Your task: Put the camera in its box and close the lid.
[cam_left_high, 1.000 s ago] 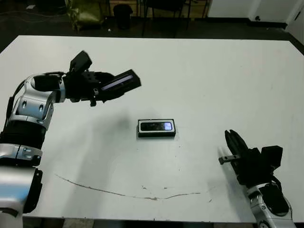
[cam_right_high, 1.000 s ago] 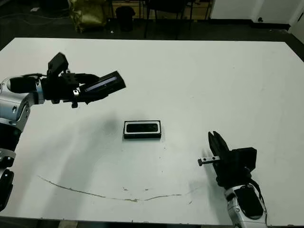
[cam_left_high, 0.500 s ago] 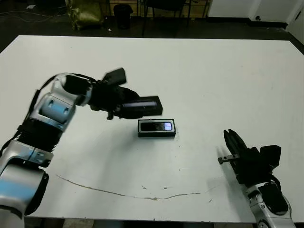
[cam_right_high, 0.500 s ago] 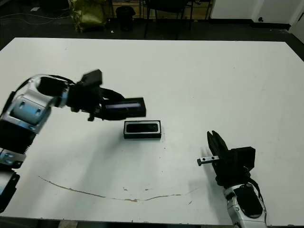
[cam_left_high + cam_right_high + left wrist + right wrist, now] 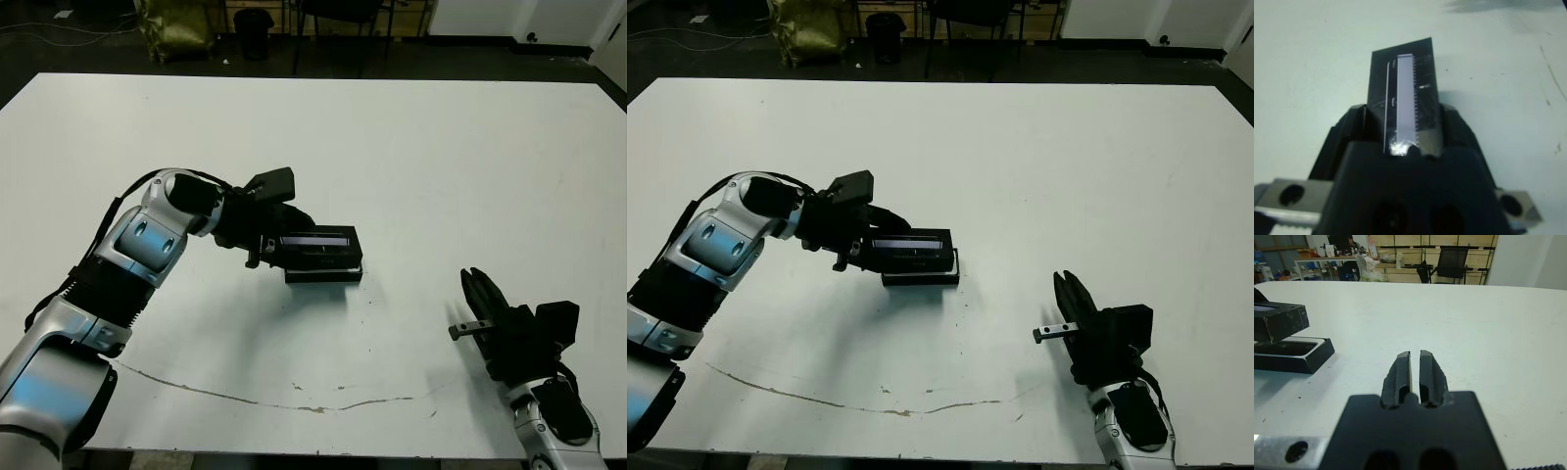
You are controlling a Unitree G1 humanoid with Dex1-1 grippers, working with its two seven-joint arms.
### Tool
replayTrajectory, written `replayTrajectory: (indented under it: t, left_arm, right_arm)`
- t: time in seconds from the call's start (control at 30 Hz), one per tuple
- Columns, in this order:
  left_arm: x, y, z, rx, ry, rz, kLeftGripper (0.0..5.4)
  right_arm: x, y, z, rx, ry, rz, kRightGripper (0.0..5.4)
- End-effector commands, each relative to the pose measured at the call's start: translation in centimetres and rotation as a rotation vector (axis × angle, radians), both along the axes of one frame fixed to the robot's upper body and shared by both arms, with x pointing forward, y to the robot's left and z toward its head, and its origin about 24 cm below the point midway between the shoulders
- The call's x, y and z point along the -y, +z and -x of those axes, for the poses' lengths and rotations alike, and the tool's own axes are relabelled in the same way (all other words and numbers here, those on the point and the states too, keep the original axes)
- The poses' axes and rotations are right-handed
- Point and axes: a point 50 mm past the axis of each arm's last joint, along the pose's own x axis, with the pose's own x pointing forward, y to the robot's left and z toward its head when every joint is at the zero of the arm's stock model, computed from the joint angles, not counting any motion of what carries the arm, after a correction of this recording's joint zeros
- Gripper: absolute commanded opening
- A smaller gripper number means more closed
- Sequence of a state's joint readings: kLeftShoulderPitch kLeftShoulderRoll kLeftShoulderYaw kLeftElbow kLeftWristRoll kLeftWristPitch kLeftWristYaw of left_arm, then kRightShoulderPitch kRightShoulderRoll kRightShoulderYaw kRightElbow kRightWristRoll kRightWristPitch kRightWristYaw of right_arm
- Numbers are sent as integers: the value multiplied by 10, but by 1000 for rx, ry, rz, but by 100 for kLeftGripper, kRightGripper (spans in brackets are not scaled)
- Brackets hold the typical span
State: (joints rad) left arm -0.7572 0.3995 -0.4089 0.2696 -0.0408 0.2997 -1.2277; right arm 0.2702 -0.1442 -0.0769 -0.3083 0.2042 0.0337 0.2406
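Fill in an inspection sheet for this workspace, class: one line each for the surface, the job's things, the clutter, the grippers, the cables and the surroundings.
Surface: white table, with a thin dark scuff line near the front edge.
Job's things: box mid-table with the camera lying in it; lid held just above the box, not yet seated.
Clutter: nothing seen.
Grippers: left gripper shut on the lid; right gripper shut, empty, apart from the box.
Cables: a black cable along the left arm.
Surroundings: dark floor, a chair and shelving beyond the table.
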Motion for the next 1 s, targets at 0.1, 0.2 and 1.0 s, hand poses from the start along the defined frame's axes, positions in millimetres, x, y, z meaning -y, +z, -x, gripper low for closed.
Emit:
replayTrajectory:
  t: [0.1, 0.2, 1.0]
  left_arm:
    - [-2, -8, 0, -17, 29, -20, 237]
    - [-2, -9, 0, -7, 52, -7, 237]
    - [3, -14, 2, 13, 128, -8, 237]
  right_arm:
    - [2, -6, 3, -32, -9, -20, 0]
    - [1, -6, 4, -36, -12, -15, 0]
    - [2, -8, 4, -39, -10, -21, 0]
